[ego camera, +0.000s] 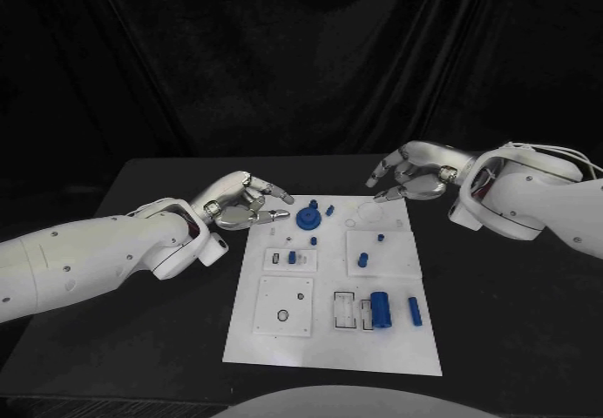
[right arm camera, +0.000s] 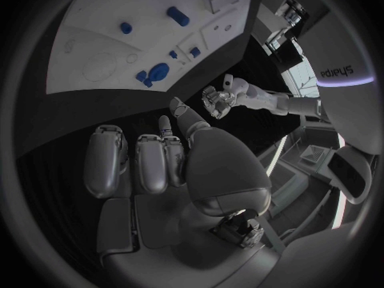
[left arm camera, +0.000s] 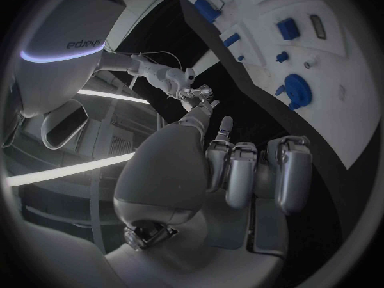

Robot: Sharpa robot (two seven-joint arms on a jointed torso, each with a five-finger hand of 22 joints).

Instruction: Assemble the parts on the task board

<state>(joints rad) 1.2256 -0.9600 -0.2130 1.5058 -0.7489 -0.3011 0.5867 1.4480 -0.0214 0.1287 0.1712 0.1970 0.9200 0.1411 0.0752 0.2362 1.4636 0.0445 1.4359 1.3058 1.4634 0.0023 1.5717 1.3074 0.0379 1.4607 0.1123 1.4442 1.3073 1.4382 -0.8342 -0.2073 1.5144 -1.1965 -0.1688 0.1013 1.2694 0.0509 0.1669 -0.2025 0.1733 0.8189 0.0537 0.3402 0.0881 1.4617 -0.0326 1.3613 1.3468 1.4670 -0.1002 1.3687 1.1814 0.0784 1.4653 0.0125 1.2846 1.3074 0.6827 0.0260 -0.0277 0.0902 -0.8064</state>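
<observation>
While the task board [ego camera: 333,344] lies flat in the middle of the black bench [ego camera: 151,331], its long side running away from the robot, the blue parts sit scattered over it. At the far end a round blue disc part [ego camera: 308,219] stands with a small blue peg [ego camera: 330,210] just beside it. Further toward the middle, a short blue piece [ego camera: 292,257] rests in a small white rectangular plate [ego camera: 289,259], and another blue piece [ego camera: 363,259] lies on the square plate to the side of it. Near the robot's end a thick blue cylinder [ego camera: 378,308] lies beside a slotted white holder [ego camera: 343,310], with a thinner blue pin [ego camera: 415,311] just beyond it. A larger white square plate [ego camera: 287,305] with a small hole sits next to the holder.

The left robot hand [ego camera: 245,202] hovers at the board's far left corner, near the disc part but not touching it; its fingers are curled in and nothing is in them, as the left wrist view also shows [left arm camera: 240,166]. The right robot hand [ego camera: 415,178] hangs over the far right corner, apart from the board, fingers likewise bent inward and holding nothing [right arm camera: 152,163].
</observation>
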